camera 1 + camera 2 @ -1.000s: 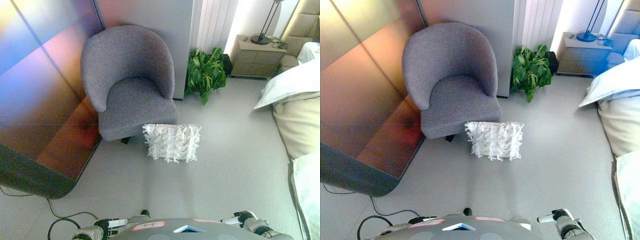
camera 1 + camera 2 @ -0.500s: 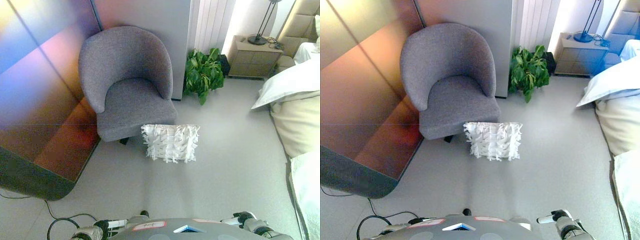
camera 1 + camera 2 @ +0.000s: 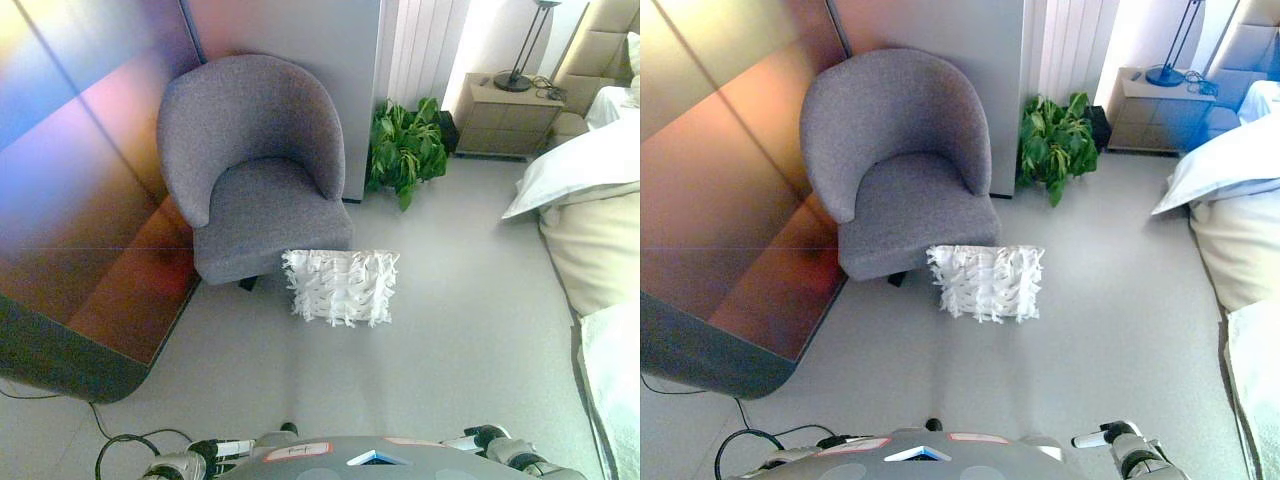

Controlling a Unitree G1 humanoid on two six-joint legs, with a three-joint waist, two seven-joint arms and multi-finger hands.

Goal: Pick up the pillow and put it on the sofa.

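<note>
We note the white fringed pillow (image 3: 340, 286) on the floor (image 3: 460, 300), propped against the front right corner of the grey sofa (image 3: 255, 165), its long axis running 9 to 3 o'clock. It sits at about 12 o'clock from us, well apart from both robot hands. The left robot hand (image 3: 215, 450) and right robot hand (image 3: 1110, 438) barely show at the bottom edge, touching nothing; we cannot tell their finger state, and neither looks clearly nearer.

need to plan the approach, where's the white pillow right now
The white pillow lies on the floor mid-view, against the front right corner of the grey armchair, with the potted plant further back to its right.
</note>
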